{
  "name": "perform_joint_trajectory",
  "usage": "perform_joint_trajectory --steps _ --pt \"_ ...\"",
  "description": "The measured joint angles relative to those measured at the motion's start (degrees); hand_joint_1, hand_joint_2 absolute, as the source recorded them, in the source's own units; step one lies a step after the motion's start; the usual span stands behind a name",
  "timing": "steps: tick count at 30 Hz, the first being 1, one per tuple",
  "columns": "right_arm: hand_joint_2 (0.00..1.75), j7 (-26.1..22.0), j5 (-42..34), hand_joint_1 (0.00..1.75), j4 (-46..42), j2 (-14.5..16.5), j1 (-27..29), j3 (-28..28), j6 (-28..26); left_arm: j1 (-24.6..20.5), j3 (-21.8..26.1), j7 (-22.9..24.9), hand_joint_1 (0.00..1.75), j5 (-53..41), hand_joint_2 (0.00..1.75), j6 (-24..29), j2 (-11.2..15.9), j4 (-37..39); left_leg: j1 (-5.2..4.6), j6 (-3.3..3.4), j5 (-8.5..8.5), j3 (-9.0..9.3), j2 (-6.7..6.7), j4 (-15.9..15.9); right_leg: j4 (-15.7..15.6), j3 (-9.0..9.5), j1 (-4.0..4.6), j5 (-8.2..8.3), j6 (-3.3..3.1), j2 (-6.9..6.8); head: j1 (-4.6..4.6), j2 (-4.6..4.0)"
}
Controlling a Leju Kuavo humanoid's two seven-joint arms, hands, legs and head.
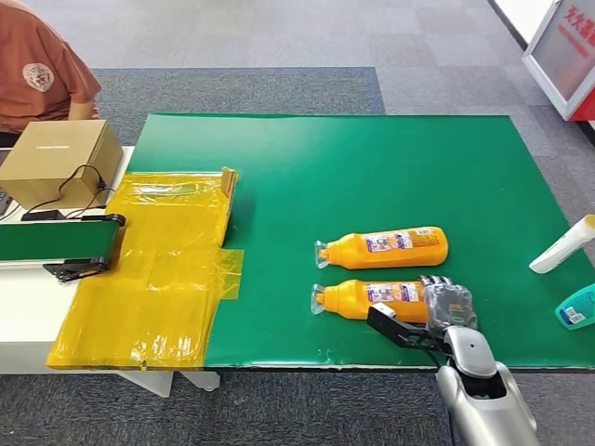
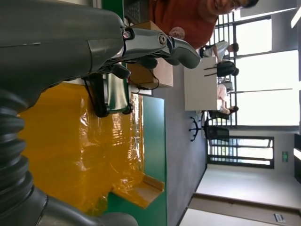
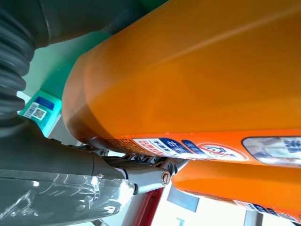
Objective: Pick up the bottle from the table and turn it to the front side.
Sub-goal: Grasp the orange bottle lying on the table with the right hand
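Two orange bottles lie on their sides on a green table point(image 1: 316, 158), but the table itself is the largest thing, its green top running from a yellow plastic sheet point(image 1: 151, 279) at its left edge across to the right edge. That sheet covers the left end of the tabletop and hangs toward the front left corner. Beyond the left edge stands a white bench carrying a cardboard box point(image 1: 59, 160) and a short green conveyor point(image 1: 59, 240), with a person in a rust-red shirt point(image 1: 35, 70) behind the box. Of the bottles, the farther bottle point(image 1: 386, 247) lies free toward the middle of the tabletop, cap pointing left. The nearer bottle point(image 1: 368, 297) lies parallel just in front of it, close to the front edge, also cap left. The right hand point(image 1: 439, 311) wraps the base end of the nearer bottle, fingers over its top and thumb along its front side; the right wrist view shows the orange body pressed against the palm. The left hand point(image 2: 156, 44) hangs with nothing in it, fingers loosely apart. At the right edge lie a white bottle point(image 1: 564, 243) and, nearer the front, a teal container point(image 1: 576, 308).
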Motion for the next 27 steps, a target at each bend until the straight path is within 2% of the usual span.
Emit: perform_joint_trajectory --steps 5,7,9,14,17,20,23,27 --pt "1.75 -0.2 -0.2 1.75 0.3 0.0 -0.3 0.3 0.0 -0.1 0.1 0.0 0.0 0.0 1.75 0.0 0.0 0.0 0.02 -0.02 -0.03 0.0 0.0 0.0 0.0 0.0 0.02 -0.03 -0.03 0.0 0.01 0.0" --pt "1.75 -1.7 -2.5 1.75 0.3 0.0 -0.4 0.2 -0.1 -0.1 0.1 0.0 0.0 0.0 1.75 0.0 0.0 0.0 0.02 -0.02 -0.04 0.0 0.0 0.0 0.0 0.0 0.02 -0.04 -0.02 0.0 0.01 0.0" --pt "1.75 -5.4 -9.2 1.75 0.3 0.0 -0.5 0.1 0.2 -0.3 0.1 -0.3 0.0 0.0 1.75 0.2 0.0 0.1 0.02 -0.02 -0.04 0.01 0.0 0.0 0.0 -0.01 0.02 -0.04 -0.02 0.0 0.01 0.0" --pt "1.75 -16.2 -36.5 1.75 -1.9 -0.1 0.7 0.0 4.9 -1.0 -1.9 -3.1 0.0 -0.2 1.75 2.7 1.0 1.1 0.02 -0.01 -0.02 -0.07 -0.01 0.0 0.0 -0.07 0.02 -0.06 0.0 -0.02 -0.01 0.0" --pt "1.75 -19.5 -51.8 1.75 -3.5 -0.1 0.9 0.3 7.2 -1.5 -6.0 -5.9 0.0 -1.4 1.75 8.4 3.4 2.4 0.02 0.01 0.02 -0.19 -0.02 0.0 0.0 -0.16 0.02 -0.06 0.01 -0.03 0.0 0.0" --pt "1.75 -20.8 -62.6 1.75 -3.9 0.8 -0.6 1.0 8.7 -3.2 -11.6 -7.0 0.0 -2.0 1.75 13.8 6.1 4.2 0.02 0.01 0.03 -0.21 -0.03 0.0 0.0 -0.16 0.02 -0.05 0.01 -0.03 0.01 0.0" --pt "1.75 -20.8 -68.7 1.75 -3.8 2.8 -3.3 2.6 8.9 -6.0 -18.1 -7.0 0.0 -1.8 1.75 17.3 8.7 6.6 0.02 -0.01 0.06 -0.21 -0.03 0.0 0.0 -0.18 0.02 -0.02 0.01 -0.03 0.0 0.0" --pt "1.75 -20.9 -71.0 1.75 -2.7 5.1 -6.7 5.6 8.0 -9.9 -25.8 -6.9 0.0 -1.7 1.75 19.5 11.0 10.2 0.02 0.01 0.12 -0.22 -0.02 0.0 0.0 -0.18 0.02 0.0 0.04 -0.03 0.0 0.0"
